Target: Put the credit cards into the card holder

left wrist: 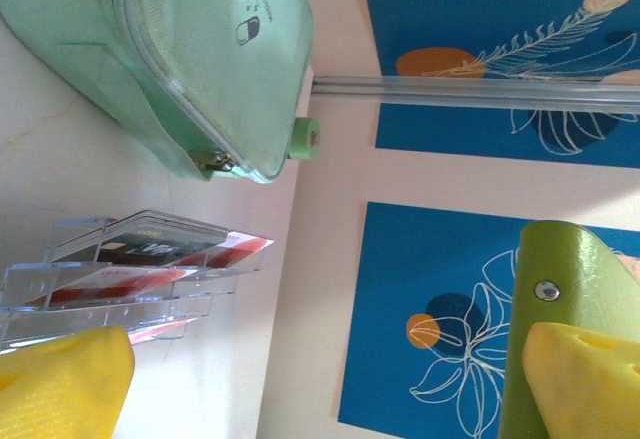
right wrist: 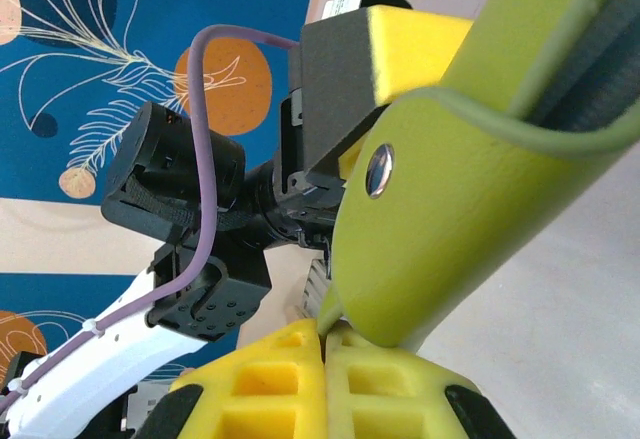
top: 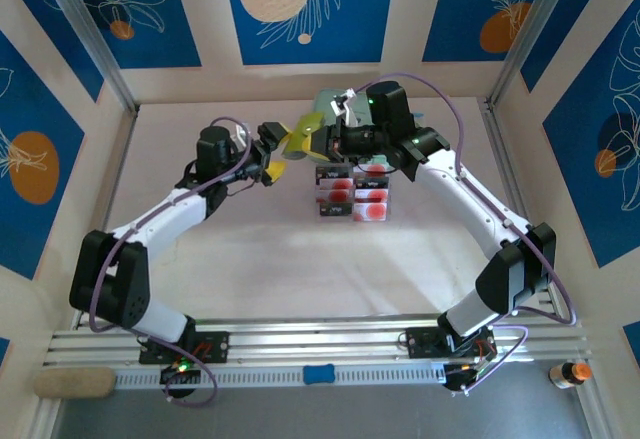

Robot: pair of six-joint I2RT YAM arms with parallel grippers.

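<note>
Closest to the arms' bases, the clear plastic stepped tray (top: 352, 217) sits on the white table (top: 250, 269). The pale credit cards with red circles and black bands (top: 370, 197) are lined up in its tiers. I judge that none has gone into the holder, so all the loading is left to do.

Just beyond the tray and lifted off the table, the right gripper (right wrist: 325, 354) is pinched tight on an edge of the small olive-green folding card holder (right wrist: 450, 189), whose light snap button (right wrist: 378, 171) shows. The left gripper (left wrist: 320, 384) stands spread wide, gripping nothing, with 1 yellow finger (left wrist: 580, 379) against the holder's flap. The holder's pockets are hidden from me.

Farthest back, the mint-green zip case (left wrist: 200, 59) carries a small printed mark, too small to read. The white lettering on 1 card's black band is illegible too.
</note>
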